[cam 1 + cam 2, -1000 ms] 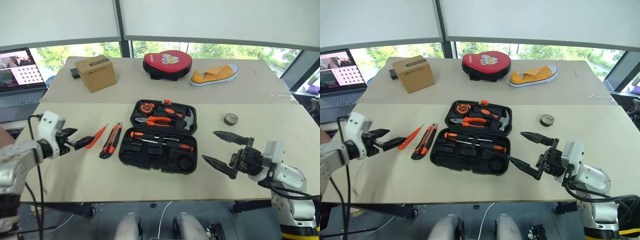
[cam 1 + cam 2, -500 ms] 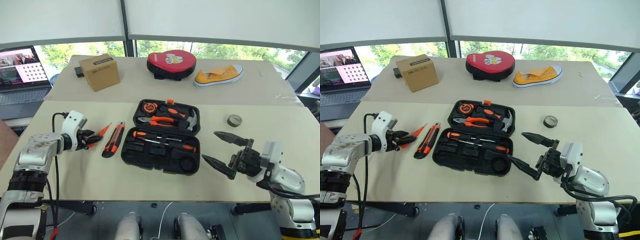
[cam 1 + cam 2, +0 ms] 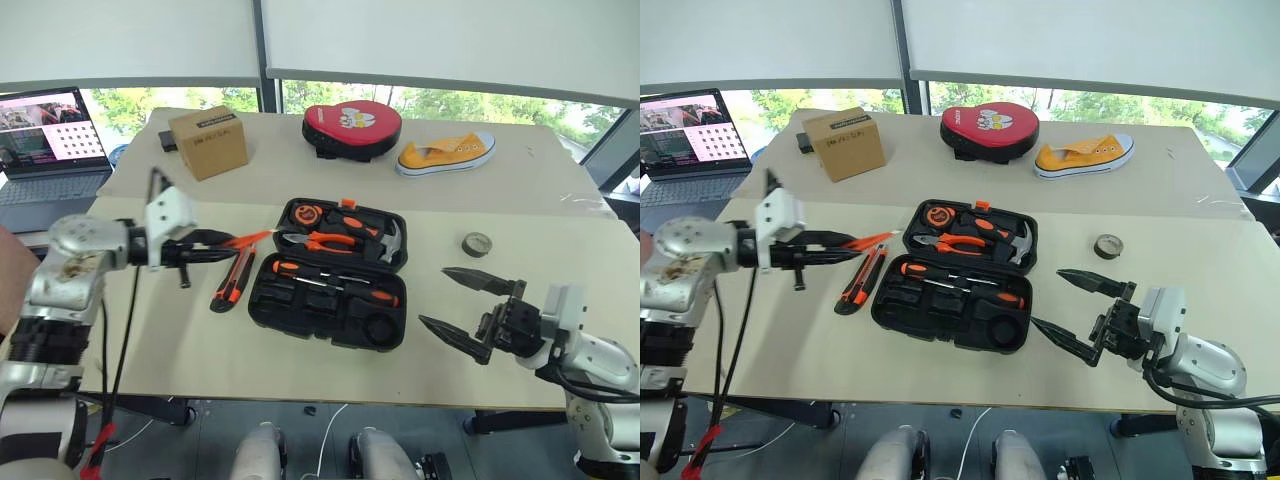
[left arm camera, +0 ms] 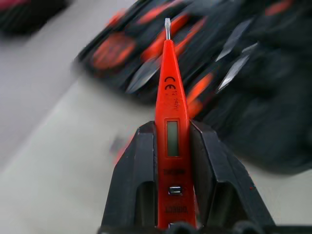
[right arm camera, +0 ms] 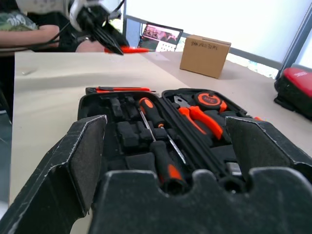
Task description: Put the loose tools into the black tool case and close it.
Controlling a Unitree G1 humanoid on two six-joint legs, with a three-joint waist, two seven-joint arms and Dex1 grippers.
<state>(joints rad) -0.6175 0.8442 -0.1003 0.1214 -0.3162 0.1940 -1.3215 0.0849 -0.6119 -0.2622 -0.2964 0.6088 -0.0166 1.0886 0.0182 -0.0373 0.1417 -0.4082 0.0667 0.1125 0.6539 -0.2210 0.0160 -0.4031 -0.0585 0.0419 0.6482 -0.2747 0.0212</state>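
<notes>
The black tool case (image 3: pixel 333 279) lies open near the middle of the desk (image 3: pixel 300 355), closer to its front edge than its back, lid half towards the windows. Two long screwdrivers (image 3: pixel 335 285) already sit in the front half, so I'd call that part done. Still outside: the utility knife (image 3: pixel 231 283) flat on the desk just left of the case, and the small grey tape roll (image 3: pixel 476 244) well off towards the right edge. The slim tester screwdriver (image 4: pixel 168 117) is in the air, pinched between the left gripper (image 3: pixel 205 247) fingers, its tip pointing at the case's back left corner. So roughly halfway by my guess, with the lid still to shut.

Room-wise it looks easy: bare desk all round the case, and the cardboard box (image 3: pixel 208 142), red pad (image 3: pixel 351 128) and yellow shoe (image 3: pixel 444 153) sit on the back table. The right gripper (image 3: pixel 465 310) hovers empty near the front right, fingers spread wide, pointing at the case.
</notes>
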